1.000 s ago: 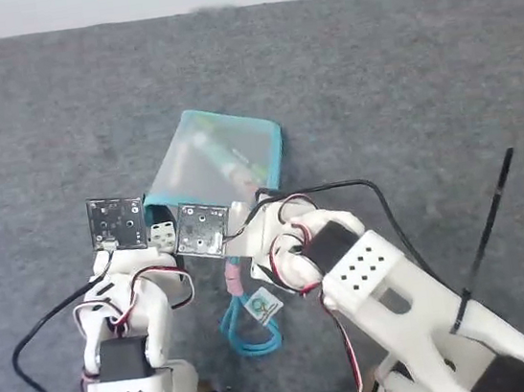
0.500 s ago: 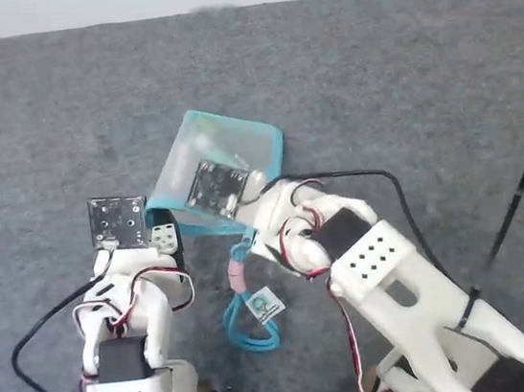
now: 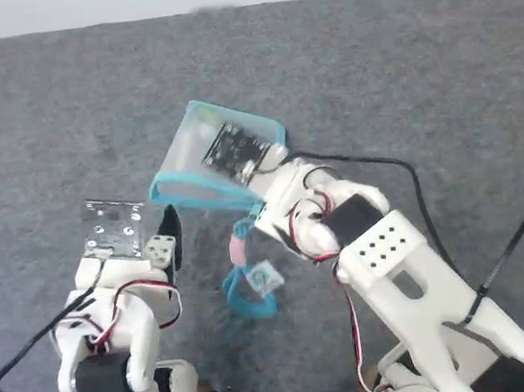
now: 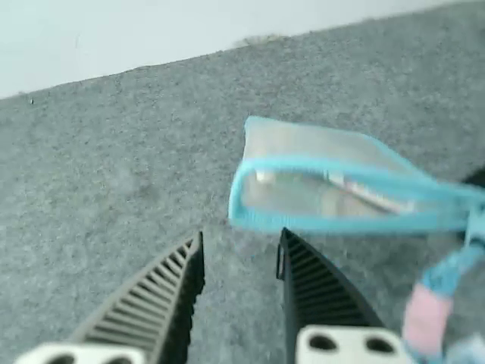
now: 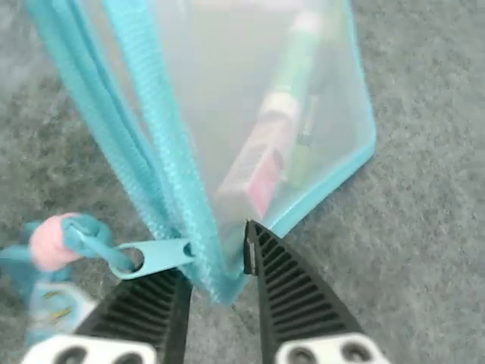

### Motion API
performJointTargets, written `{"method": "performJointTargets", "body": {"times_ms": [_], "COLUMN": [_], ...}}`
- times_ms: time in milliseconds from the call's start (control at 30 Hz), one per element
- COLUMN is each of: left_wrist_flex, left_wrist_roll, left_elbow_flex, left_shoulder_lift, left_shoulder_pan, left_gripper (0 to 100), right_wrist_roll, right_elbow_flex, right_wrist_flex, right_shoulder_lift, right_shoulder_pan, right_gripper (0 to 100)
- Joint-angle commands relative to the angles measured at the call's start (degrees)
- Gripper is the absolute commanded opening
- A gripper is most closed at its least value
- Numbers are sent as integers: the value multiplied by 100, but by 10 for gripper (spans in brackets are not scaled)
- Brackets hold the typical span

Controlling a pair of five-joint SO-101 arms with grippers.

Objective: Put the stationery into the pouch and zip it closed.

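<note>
**Left lets go; right has the pouch alone.**

The left gripper [image 4: 241, 239] has backed off to the pouch's 7 o'clock, jaws released and empty. The right gripper [image 5: 218, 254] stays clenched on the pouch [image 3: 185, 163] corner by the zip pull [image 5: 151, 258]. It has dragged the pouch, tilted, toward 12 o'clock on the table [image 3: 438, 66]. The stationery [image 5: 265, 144] is inside, so we judge only zipping remains. Without a second hold, the pouch may slide.

The right claw [image 5: 217, 254] has advanced away from the near side, carrying the pouch's [image 3: 180, 163] zip end up and farther off. The left claw [image 4: 241, 235] has withdrawn nearward, clear of the pouch corner.
</note>
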Motion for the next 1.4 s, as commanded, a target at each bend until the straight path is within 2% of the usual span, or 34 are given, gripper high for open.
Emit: {"method": "performJointTargets", "body": {"times_ms": [0,133,267,400,567,933,1167,1267,1367], "left_wrist_flex": [422,457,396,325,-35,-1055,-1187,-1187,-1257], "left_wrist_roll": [-519,-651,-686,-677,-677,-668,-290,-167,-105], "left_elbow_flex": [-374,-154,-75,48,382,1130,1156,1156,1156], "left_shoulder_lift": [-9,-9,-9,-9,-9,-9,-9,-9,-35], "left_shoulder_pan": [580,1327,1582,1582,1591,1600,1600,1591,1591], "left_gripper": [152,156,186,254,256,257,254,227,148], "right_wrist_roll": [-299,-431,-431,-431,-431,-431,-422,-404,-387], "right_elbow_flex": [-721,-1002,-1029,-1002,-1002,-844,-844,-844,-835], "right_wrist_flex": [444,919,1051,1182,1490,1543,1613,1684,1675], "right_shoulder_lift": [-57,-57,-84,-382,-848,-1024,-1042,-1059,-1007], "right_shoulder_pan": [286,251,233,31,-277,-295,-831,-840,-813], "right_gripper": [6,7,7,7,7,7,7,7,7]}}
